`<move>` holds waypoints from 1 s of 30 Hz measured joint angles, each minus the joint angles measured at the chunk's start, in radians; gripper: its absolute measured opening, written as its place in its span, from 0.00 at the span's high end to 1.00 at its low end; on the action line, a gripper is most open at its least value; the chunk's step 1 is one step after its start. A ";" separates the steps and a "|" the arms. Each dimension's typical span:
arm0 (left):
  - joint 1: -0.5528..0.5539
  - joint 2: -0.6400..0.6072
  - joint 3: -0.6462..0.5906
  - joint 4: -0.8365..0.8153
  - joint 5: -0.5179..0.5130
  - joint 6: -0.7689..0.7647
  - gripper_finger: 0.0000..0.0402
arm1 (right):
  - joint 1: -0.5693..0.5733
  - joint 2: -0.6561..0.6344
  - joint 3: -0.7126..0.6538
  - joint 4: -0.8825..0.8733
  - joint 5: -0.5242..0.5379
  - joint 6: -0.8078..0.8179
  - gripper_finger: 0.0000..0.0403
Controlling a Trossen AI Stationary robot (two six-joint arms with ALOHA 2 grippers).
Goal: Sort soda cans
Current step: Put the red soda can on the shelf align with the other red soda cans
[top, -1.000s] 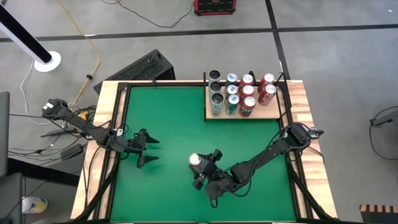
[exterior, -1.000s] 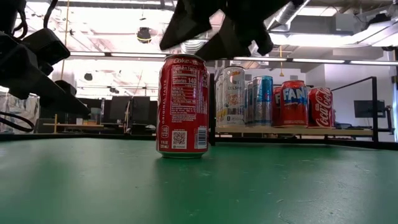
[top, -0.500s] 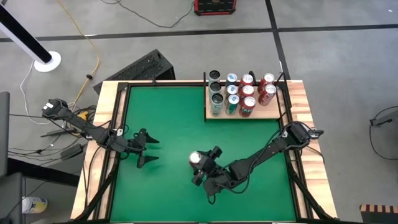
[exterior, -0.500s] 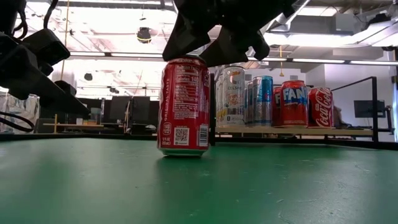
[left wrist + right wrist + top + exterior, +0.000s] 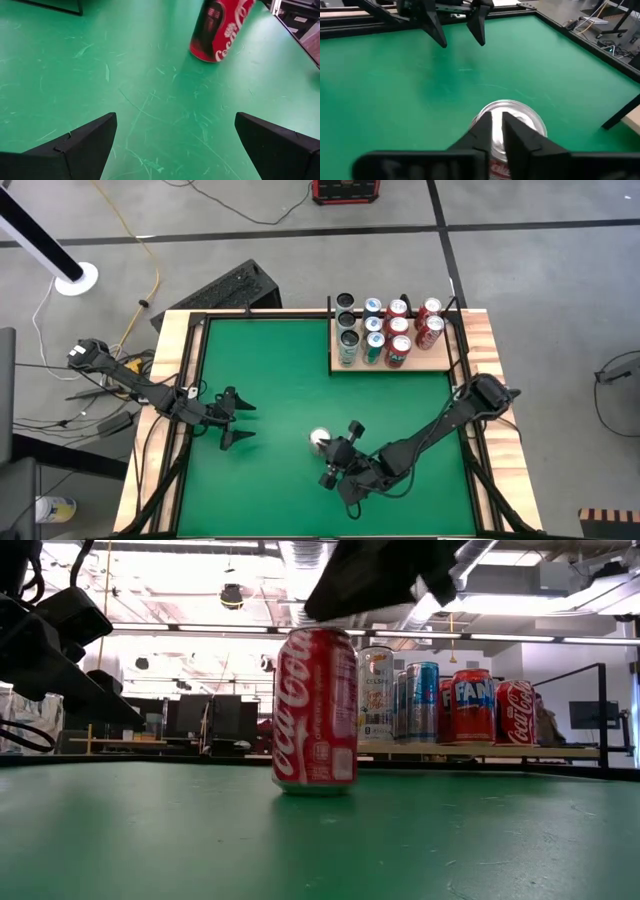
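Observation:
A red Coca-Cola soda can [image 5: 320, 438] stands upright on its base on the green table [image 5: 270, 380], a little near of its middle. It also shows in the low view [image 5: 315, 710] and in the left wrist view [image 5: 220, 30]. My right gripper [image 5: 497, 125] slants down over the can's silver top [image 5: 522, 122] from the near right, its fingers drawn together with only a thin slit between them. My left gripper [image 5: 238, 420] waits open at the table's left side, well away from the can. My right gripper's shut fingertips [image 5: 487, 131] lie over the near part of the can's silver top [image 5: 530, 127], coming from above at a slant. Whether they touch the top or its rim, I cannot tell. The can stays upright on the table.
A wooden tray [image 5: 440, 360] at the far right holds several upright cans in rows: dark, teal and red [image 5: 470, 705]. A raised frame edges the table [image 5: 200, 320]. Bare green surface lies between the two grippers and toward the far left.
My right gripper has shifted a little toward the table's near right and has shut; its two fingers, spread above the can before, now stand together. The red can has turned about its upright axis, logo now facing the low camera, and slid slightly right.

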 joint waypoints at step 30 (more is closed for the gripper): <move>0.000 0.000 0.000 0.003 -0.003 0.004 0.02 | -0.033 -0.084 0.001 -0.069 -0.142 0.033 0.08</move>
